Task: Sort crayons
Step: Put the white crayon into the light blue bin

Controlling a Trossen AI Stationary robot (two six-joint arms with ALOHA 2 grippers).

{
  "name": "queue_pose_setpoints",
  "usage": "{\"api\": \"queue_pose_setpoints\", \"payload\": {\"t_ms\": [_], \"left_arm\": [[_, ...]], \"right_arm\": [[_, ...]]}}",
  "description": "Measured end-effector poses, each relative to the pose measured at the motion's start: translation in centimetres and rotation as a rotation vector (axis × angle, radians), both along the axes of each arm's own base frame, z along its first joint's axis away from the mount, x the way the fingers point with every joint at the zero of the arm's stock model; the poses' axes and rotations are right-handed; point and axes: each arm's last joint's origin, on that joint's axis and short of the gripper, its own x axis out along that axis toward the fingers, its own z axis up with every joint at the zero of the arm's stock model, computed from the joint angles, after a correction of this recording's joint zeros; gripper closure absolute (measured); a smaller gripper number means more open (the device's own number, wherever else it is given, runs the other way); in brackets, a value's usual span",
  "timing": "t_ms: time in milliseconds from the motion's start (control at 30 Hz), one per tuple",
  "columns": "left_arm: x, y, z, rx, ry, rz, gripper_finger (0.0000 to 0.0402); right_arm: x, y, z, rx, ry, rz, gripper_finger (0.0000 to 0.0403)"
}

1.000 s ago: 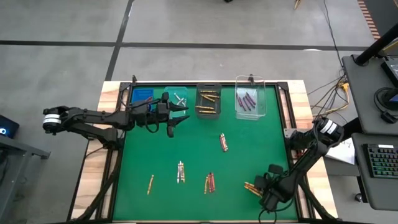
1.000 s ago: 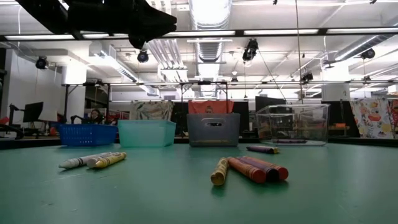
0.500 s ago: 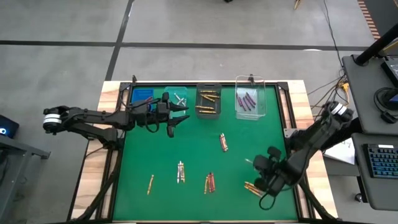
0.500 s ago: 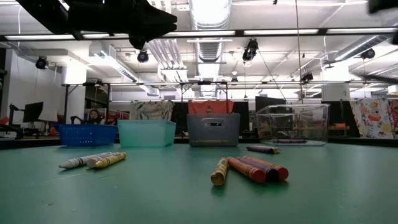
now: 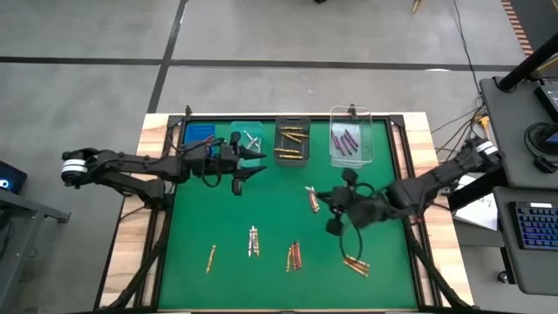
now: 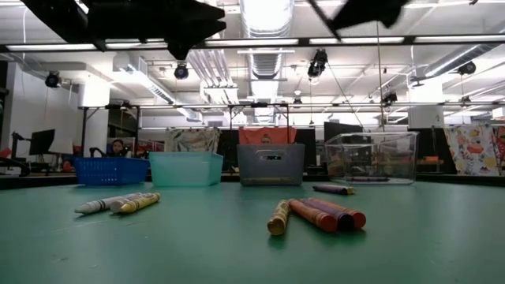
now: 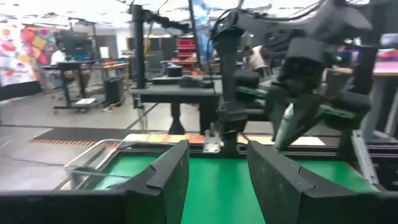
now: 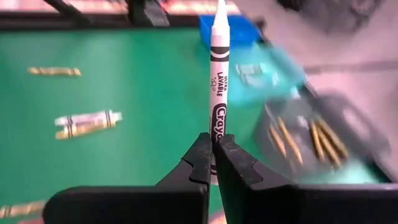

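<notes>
The left gripper (image 5: 247,166) hovers with fingers spread by the teal bin (image 5: 247,138). Loose crayons (image 5: 253,241) lie on the green surface (image 5: 200,218). Over mid-surface, the right gripper (image 8: 211,163) pinches a white crayon (image 8: 218,74) upright.

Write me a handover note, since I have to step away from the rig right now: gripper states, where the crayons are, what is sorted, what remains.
Right gripper: shut on a white crayon, held mid-table, above the mat.
Left gripper: open, holding nothing, hanging by the teal bin.
Sorted: silver-grey crayons in the teal bin, gold ones in the dark bin, purple ones in the clear bin. The blue bin shows no crayons from above.
Left on the mat: one crayon mid-table, a lone gold one, a pale pair, a red-purple cluster and gold ones near the right edge.
</notes>
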Motion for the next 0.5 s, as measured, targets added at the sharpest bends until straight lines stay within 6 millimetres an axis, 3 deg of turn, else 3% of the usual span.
{"api": "queue_pose_setpoints", "payload": {"t_ms": [233,500], "left_arm": [[0.6,-0.4,-0.3,-0.006,-0.023,-0.107,0.0256],[1.2,-0.4,-0.8,-0.025,-0.03,-0.135,0.0256]], "right_arm": [[4.3,-3.1,1.0,-0.111,-0.15,0.147,0.0394],[8.0,-5.8,0.0,-0.112,-0.295,0.25,0.0394]]}}
